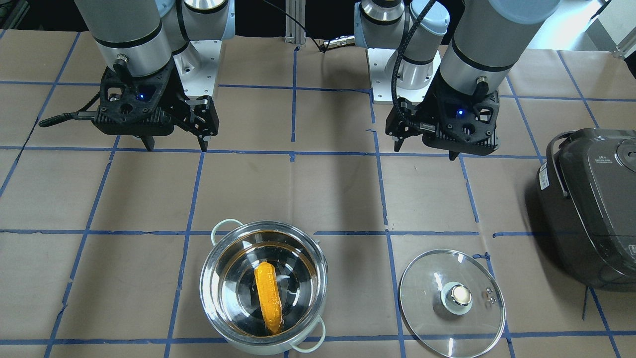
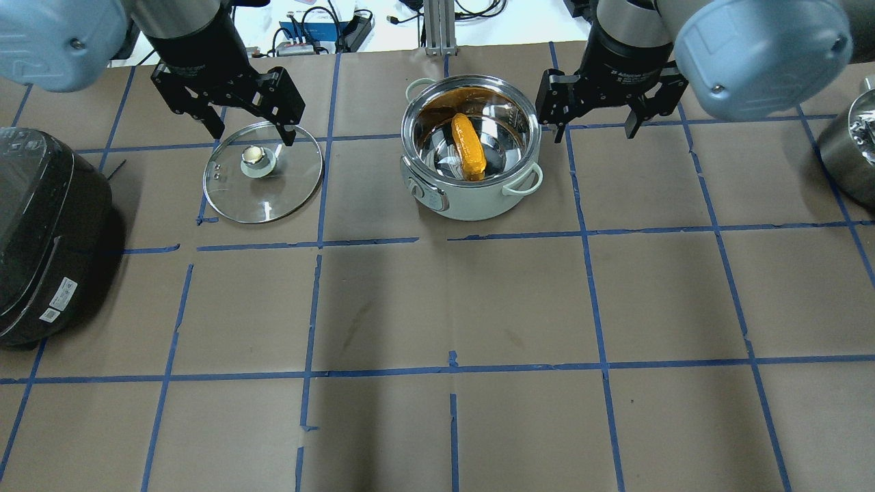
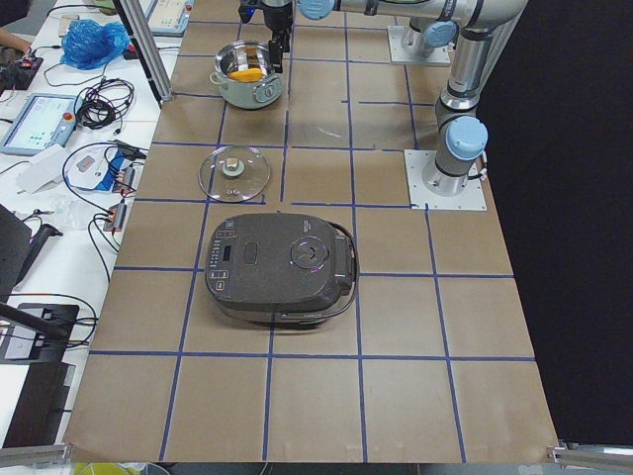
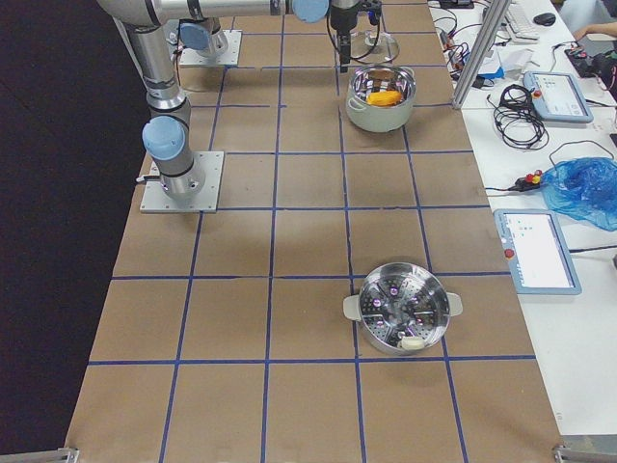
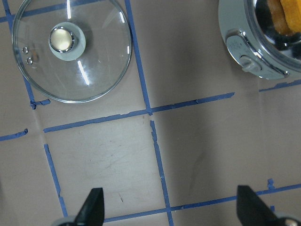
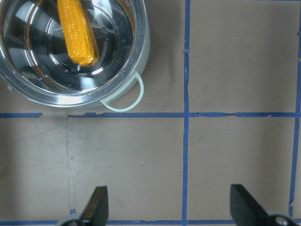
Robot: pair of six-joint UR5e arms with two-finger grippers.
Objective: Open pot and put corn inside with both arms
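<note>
Gaping empty, left gripper [image 1: 425,153] and right gripper [image 1: 176,148] are likely needing retreat: yellow corn cob [image 1: 268,297] is lying in the round shiny steel pot [image 1: 204,288].

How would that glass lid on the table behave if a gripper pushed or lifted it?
The glass lid lies flat, knob up, so it would probably slide rather than roll. Being glass, it is likely fragile and slick.
</note>
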